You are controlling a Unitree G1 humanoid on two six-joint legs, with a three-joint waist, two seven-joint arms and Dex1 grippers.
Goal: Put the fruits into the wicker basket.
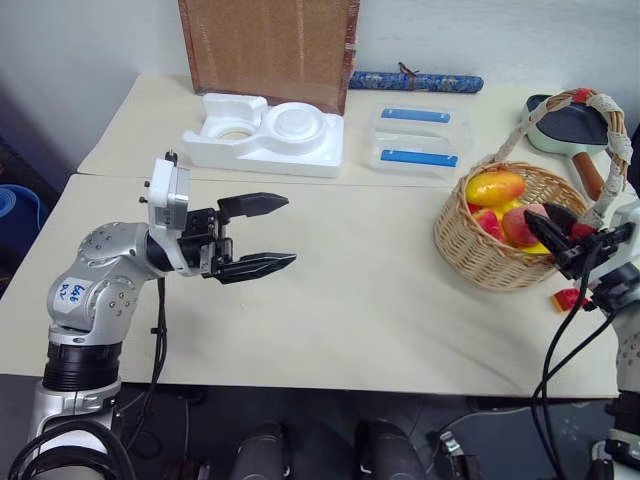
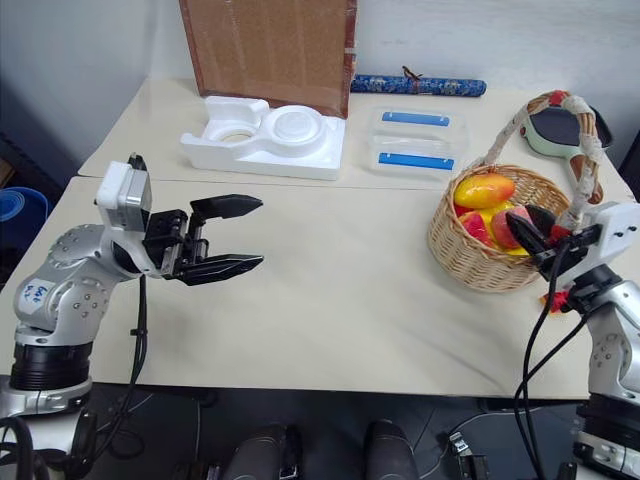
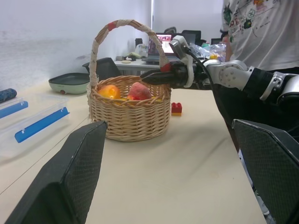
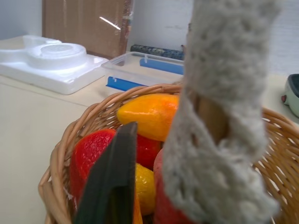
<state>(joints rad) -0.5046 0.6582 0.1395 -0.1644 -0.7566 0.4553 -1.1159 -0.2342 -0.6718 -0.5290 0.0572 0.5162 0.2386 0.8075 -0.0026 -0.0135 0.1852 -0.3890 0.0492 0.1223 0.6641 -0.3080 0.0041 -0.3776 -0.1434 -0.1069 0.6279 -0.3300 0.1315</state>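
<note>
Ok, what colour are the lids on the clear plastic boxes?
Clear lids with blue latches on the clear boxes, best seen in the left eye view.

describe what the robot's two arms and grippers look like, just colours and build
Both arms are silver-grey metal with rounded joint housings and black bands. The left gripper has two black tapered fingers with textured pads, a white camera block above, and a white sticker on the arm. The right gripper is black-fingered too. Black cables hang from both wrists.
</note>
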